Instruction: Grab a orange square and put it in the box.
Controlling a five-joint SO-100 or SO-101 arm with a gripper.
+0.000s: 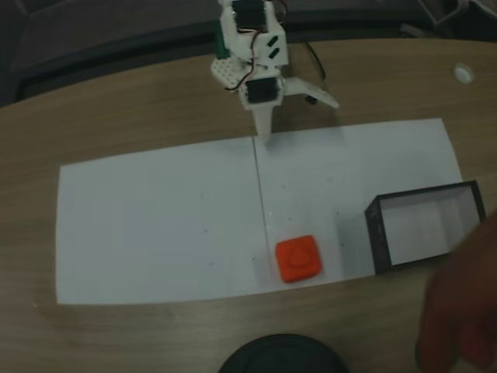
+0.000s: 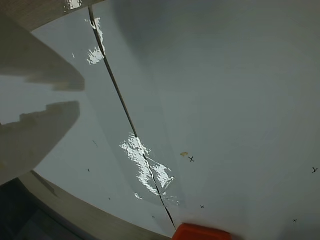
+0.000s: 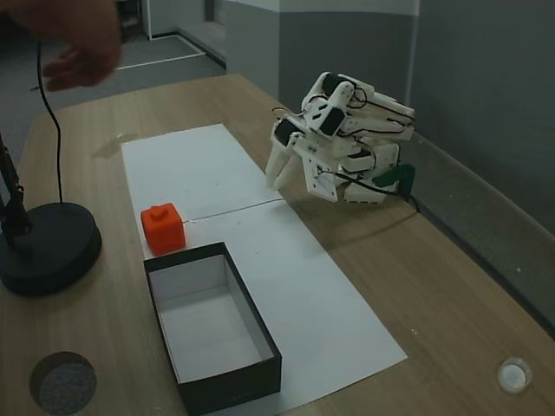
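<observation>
Well apart: orange square (image 1: 298, 259), gripper (image 1: 265, 136).

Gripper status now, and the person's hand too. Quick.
Gripper: folded back near the arm's base, holding nothing; open or shut cannot be told.
Person's hand: raised above the table, holding nothing visible.

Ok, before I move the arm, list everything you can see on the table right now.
orange square: one, orange-red, on the white paper beside the box.
box: one, black walls, white floor, nothing in it, on the paper's end.
paper: two white sheets, edge to edge.
round base: one, black, on the wood by the square.
table: one, wood.
hand: a person's, blurred, above the table's edge.
gripper: one, white, over the paper's far edge, away from the square.
</observation>
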